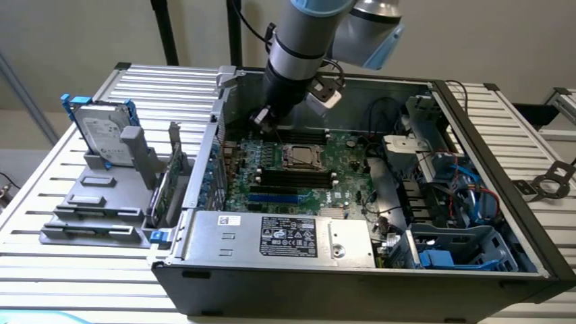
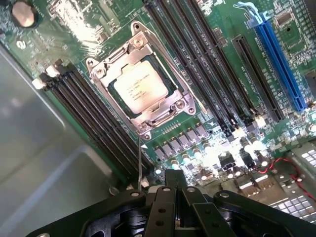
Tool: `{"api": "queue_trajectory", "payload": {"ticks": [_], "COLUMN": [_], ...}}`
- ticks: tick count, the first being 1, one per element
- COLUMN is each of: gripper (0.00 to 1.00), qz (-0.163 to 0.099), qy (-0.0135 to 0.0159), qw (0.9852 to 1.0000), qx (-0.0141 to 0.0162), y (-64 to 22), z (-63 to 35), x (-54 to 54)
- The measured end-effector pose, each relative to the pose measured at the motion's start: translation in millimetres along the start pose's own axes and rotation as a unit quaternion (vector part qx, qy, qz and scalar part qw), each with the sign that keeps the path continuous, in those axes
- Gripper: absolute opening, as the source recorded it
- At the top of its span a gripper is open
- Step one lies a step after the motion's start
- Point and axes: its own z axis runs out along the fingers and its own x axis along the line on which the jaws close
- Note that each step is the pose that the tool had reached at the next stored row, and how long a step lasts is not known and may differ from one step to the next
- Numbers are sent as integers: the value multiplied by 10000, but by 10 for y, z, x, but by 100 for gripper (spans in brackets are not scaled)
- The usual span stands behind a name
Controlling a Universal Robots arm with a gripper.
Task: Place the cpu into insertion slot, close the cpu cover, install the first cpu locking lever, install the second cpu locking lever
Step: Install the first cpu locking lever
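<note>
The cpu (image 2: pixel 140 88), a small square chip with a silvery top, lies in the insertion slot (image 1: pixel 301 156) on the green motherboard. The cpu cover (image 2: pixel 106 79), a thin silver frame, lies flat around the chip. A thin metal lever rod (image 2: pixel 140 160) runs from the socket's corner towards my fingers. My gripper (image 2: pixel 174 174) is shut with nothing between its fingers. It hovers above the board just off that corner. In the exterior view the gripper (image 1: pixel 262 117) hangs inside the case, beyond the socket and towards the exterior view's left.
Black memory slots (image 2: pixel 202 59) flank the socket, and a blue slot (image 2: pixel 279 61) lies further off. The case's grey wall (image 2: pixel 39 148) is close beside the gripper. A silver labelled box (image 1: pixel 288 236) fills the case front; cables (image 1: pixel 468 196) crowd its right. A hard drive (image 1: pixel 101 131) stands outside.
</note>
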Motion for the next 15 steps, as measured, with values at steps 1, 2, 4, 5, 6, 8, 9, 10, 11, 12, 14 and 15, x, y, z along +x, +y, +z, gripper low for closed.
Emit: {"api": "queue_trajectory", "payload": {"ticks": [1,2,4,5,6,8,9,10,11,12,14,15], "gripper": [11,11,11,11,11,11,11,11,11,11,11,11], "qz": [90,169,273,295,307,313,313,315,319,323,352,377], "qy": [27,50,87,101,116,137,146,152,159,172,226,256], "qw": [10000,9998,9996,9995,9995,9994,9994,9993,9992,9992,9989,9986], "qx": [-7,-12,-12,-2,20,75,101,127,153,180,232,251], "y": [0,0,-2,-4,-5,-10,-13,-16,-22,-28,-43,-49], "z": [0,0,1,1,0,-5,-7,-10,-13,-17,-25,-27], "x": [0,0,-3,-9,-18,-56,-75,-94,-109,-120,-133,-137]}}
